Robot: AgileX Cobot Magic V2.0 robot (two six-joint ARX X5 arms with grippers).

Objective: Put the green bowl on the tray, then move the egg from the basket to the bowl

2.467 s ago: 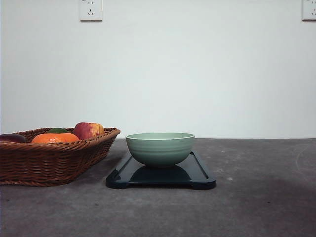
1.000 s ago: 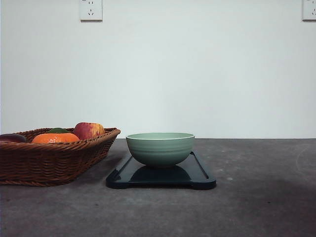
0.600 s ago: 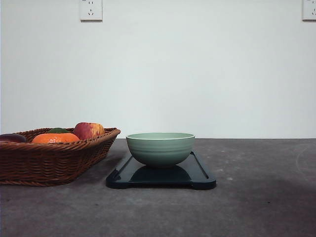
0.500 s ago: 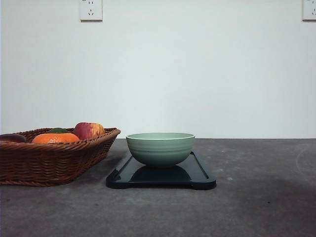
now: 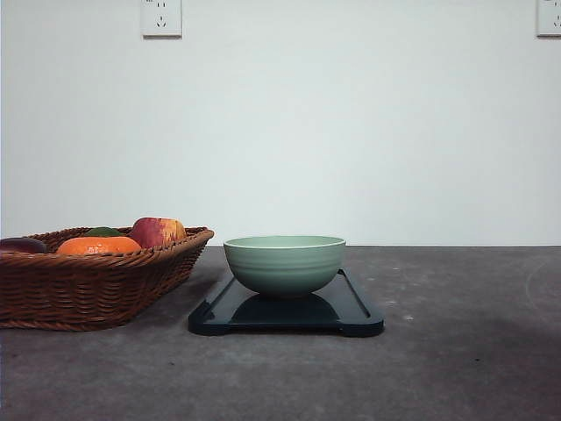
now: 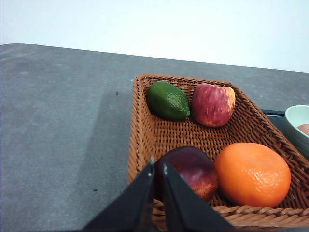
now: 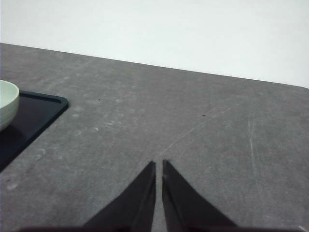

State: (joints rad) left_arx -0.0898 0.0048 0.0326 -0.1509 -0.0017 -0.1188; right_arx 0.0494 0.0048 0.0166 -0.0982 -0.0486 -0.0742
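Plain white wall with 2 sockets high up, grey speckled worktop [image 5: 456, 351] below.

Front view: green bowl [image 5: 284, 263] stands upright on the tray [image 5: 355, 309], roughly centred, its foot on the dark surface. Basket [image 5: 88, 285] is just beside the tray on the robot's left, apart from it. Compared with the front frames of the last 2.5 s, nothing has shifted: bowl, tray, basket and fruit sit as before. So the scene is settled, not mid-motion.

Left wrist view: left tool [image 6: 157, 166] has its 2 fingers drawn together to a thin slit, holding nothing, poised over the near rim of the basket [image 6: 140, 145]. Contents: green lime-like fruit [image 6: 167, 100], red-yellow apple [image 6: 213, 104], dark red fruit [image 6: 190, 169], orange [image 6: 252, 174]. No egg visible among them. At the frame edge the bowl rim [image 6: 295, 118] shows, with a small pinkish-brown rounded object inside, probably the egg [image 6: 304, 128]; only a sliver is visible, so identification is tentative.

Right wrist view: right tool [image 7: 159, 166] also narrowed to a slit, empty, over bare worktop, well apart from the tray corner [image 7: 46, 108] and bowl edge [image 7: 7, 104].

Judgement: step 1 is done. If the sliver is the egg, step 2 is done as well, and both tools being empty and clear fits a finished task.
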